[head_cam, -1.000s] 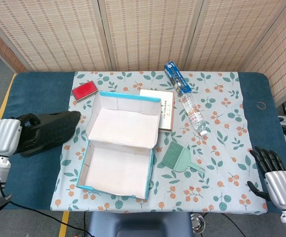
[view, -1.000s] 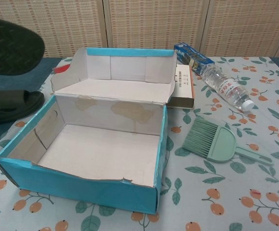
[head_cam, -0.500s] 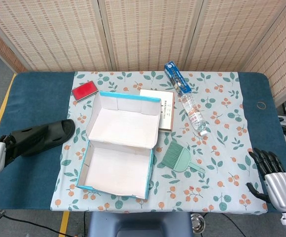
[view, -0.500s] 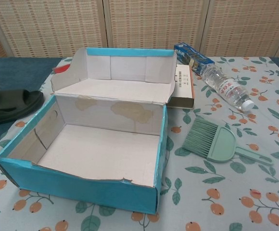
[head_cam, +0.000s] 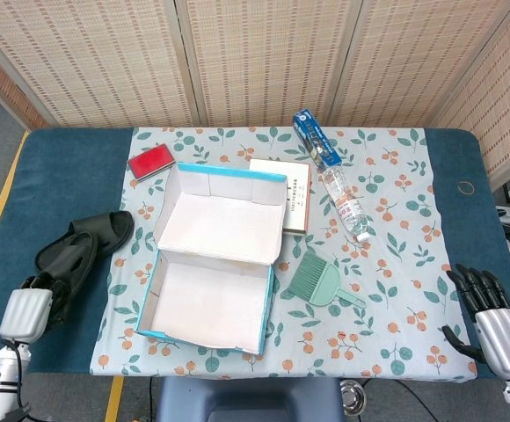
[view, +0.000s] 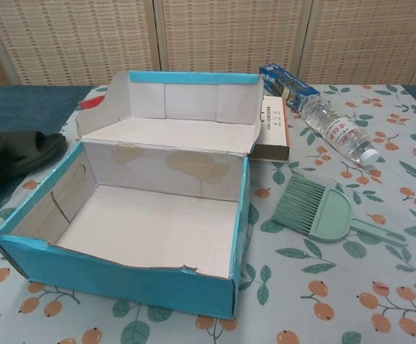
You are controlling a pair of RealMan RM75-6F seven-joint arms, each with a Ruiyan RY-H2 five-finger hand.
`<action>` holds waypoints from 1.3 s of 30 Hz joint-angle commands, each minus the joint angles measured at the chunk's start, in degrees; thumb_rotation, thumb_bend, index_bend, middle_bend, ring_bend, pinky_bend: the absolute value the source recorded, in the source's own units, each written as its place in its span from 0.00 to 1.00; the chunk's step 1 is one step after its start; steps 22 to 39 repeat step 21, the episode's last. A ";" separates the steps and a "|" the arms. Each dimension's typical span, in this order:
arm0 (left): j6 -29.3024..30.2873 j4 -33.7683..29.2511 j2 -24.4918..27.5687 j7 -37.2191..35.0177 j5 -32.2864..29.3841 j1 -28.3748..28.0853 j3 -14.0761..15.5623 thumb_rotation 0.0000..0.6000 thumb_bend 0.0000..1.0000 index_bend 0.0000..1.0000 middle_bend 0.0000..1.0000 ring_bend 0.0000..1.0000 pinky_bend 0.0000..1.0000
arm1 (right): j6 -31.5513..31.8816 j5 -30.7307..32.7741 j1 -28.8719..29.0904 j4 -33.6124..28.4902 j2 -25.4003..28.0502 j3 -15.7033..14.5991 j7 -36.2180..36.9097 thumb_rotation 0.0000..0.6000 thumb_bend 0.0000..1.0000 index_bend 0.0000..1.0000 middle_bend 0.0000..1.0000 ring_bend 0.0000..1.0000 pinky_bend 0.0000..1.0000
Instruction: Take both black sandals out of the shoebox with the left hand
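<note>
The open blue-and-white shoebox point(head_cam: 204, 335) stands in the middle of the flowered cloth, and nothing lies inside it point(view: 122, 276). Both black sandals lie left of it on the dark blue table. One sandal point(head_cam: 112, 229) points its toe toward the box. The other sandal point(head_cam: 63, 262) lies partly over it, nearer to me. My left hand point(head_cam: 26, 314) is low at the table's near left, with its dark fingers on that sandal's near end. The chest view shows the sandals point(view: 29, 147) at its left edge but not the left hand. My right hand point(head_cam: 492, 321) hangs open at the table's near right.
Behind the box are a red case point(head_cam: 151, 162), a book point(head_cam: 295, 197), a blue carton point(head_cam: 315, 136) and a lying water bottle point(head_cam: 345, 204). A green hand brush point(head_cam: 318, 281) lies right of the box. A small ring point(head_cam: 466, 186) sits at the far right.
My left hand has brought the second sandal down from the air onto the table beside the first and moved back toward me. The right hand has stayed put.
</note>
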 commanded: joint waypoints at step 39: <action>17.93 -13.06 8.33 -7.96 20.14 8.78 5.94 1.00 0.43 0.00 0.00 0.00 0.08 | 2.67 1.75 -1.44 0.17 -1.82 1.63 -4.86 1.00 0.20 0.00 0.00 0.00 0.00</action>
